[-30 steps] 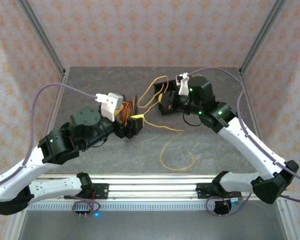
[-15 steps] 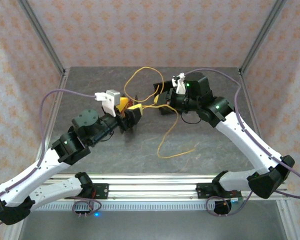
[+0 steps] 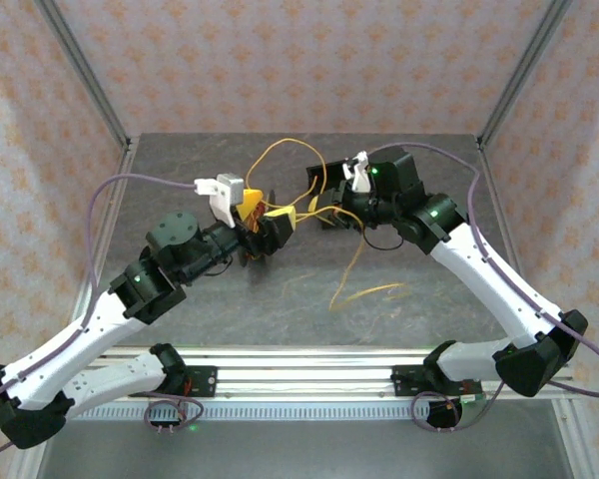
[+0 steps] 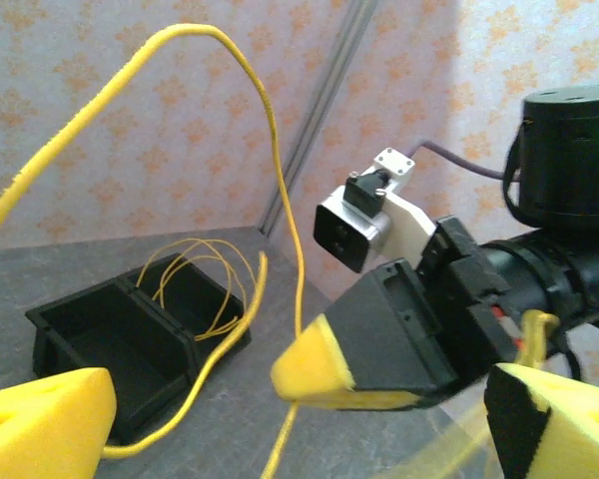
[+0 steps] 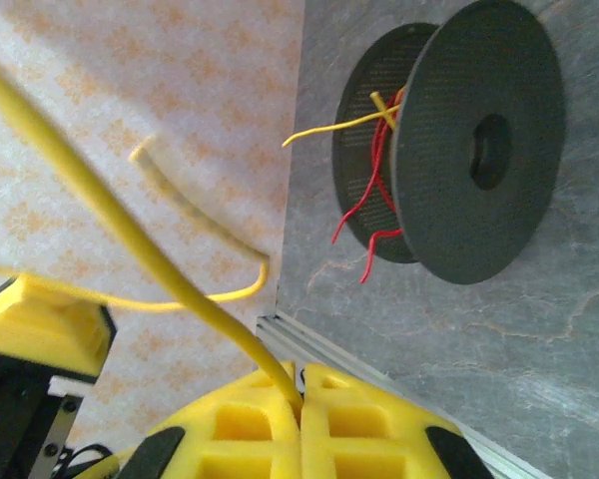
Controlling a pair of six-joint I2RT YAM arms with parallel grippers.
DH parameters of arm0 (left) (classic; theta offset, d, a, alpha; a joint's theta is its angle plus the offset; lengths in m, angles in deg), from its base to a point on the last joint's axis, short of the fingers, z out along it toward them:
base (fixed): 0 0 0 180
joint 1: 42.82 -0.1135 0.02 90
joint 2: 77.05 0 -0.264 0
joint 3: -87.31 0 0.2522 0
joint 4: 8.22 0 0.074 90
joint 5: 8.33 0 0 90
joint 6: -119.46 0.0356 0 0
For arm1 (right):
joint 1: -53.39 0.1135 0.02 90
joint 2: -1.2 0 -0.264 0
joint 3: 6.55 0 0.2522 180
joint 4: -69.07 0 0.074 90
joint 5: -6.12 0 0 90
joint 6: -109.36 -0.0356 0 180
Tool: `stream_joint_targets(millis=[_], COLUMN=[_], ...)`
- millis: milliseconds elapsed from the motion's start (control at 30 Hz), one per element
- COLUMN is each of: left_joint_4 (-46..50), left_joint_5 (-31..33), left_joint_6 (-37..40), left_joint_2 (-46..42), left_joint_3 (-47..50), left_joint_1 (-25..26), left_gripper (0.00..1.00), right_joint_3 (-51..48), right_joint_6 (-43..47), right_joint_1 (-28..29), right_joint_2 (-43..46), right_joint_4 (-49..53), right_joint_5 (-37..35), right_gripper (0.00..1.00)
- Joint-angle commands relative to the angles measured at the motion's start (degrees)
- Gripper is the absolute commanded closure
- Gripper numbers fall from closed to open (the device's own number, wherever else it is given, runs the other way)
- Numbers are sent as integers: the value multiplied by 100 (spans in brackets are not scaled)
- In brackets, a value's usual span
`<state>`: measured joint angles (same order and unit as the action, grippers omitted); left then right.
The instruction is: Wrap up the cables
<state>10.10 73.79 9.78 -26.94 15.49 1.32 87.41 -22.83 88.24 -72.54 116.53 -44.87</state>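
Right gripper [image 5: 299,384]: my pads are pressed together on 1 yellow strand of the cables [image 5: 130,235], mid-table. Left gripper [image 4: 280,429]: my fingers stand apart, just left of it. Loose loops trail near and far. The spool [image 5: 459,150] carries red and yellow wire.

Left pincer [image 3: 267,215] spread wide; right pincer [image 5: 299,389] clamped.

Soft, even light from overhead fills the booth, leaving only faint shadows on the grey surface [image 3: 280,309]. Both wrist views are sharp farther off, but the nearest yellow cable [image 5: 110,205] blurs up close.
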Motion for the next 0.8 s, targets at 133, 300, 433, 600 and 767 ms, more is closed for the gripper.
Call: stream_joint_targets(millis=[133,300,433,600,767], left_joint_4=[516,721,488,-311,-922], left_joint_5=[-233,-45,-284,-1154,-1700], left_joint_6=[-200,-146,-140,-684,-992], left_joint_2=[-616,-667,-398,97,594], left_joint_3=[-22,16,105,167,181], left_joint_1=[-28,-69,-350,-1074,-1259], left_gripper=[1,1,1,9,28], right_joint_3=[-44,-51,-102,-182,-225], right_joint_6=[120,68,-23,-96,-172], right_joint_1=[-214,-216,-214,-211,-216], right_joint_2=[122,124,128,161,217], right_joint_4=[59,-68,-252,-369,-460], right_joint_5=[-191,-25,292,598,739], right_gripper=[100,100,100,100,100])
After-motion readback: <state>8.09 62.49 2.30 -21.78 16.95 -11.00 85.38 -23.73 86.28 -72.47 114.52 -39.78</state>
